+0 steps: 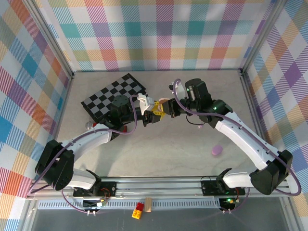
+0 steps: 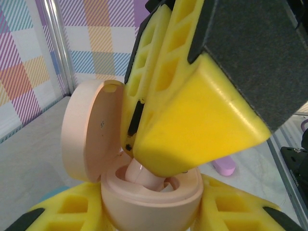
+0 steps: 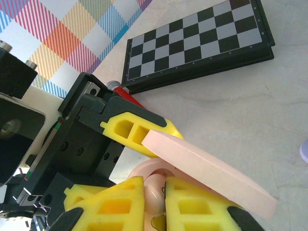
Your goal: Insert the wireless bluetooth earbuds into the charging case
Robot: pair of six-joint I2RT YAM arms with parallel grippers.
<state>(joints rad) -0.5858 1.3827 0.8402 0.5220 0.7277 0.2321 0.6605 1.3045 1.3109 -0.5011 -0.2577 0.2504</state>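
Holding a pale pink stemmed earbud (image 3: pixel 153 191) at the well of the open peach oval charging case (image 2: pixel 151 199), the right gripper (image 3: pixel 154 207) is clenched on the bud. The left gripper (image 2: pixel 151 214) grasps the case base, right of the black-and-white checkered board (image 1: pixel 113 96). A misaligned stem could jam, or a push could twist the case loose.

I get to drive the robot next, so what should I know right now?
Left gripper: shut on the pink case, lid open.
Right gripper: shut on a pink earbud, its end down in the case.
Done: case opened, earbud lined up.
Left: seat it, let go, close the lid. A small purple piece lies on the table.
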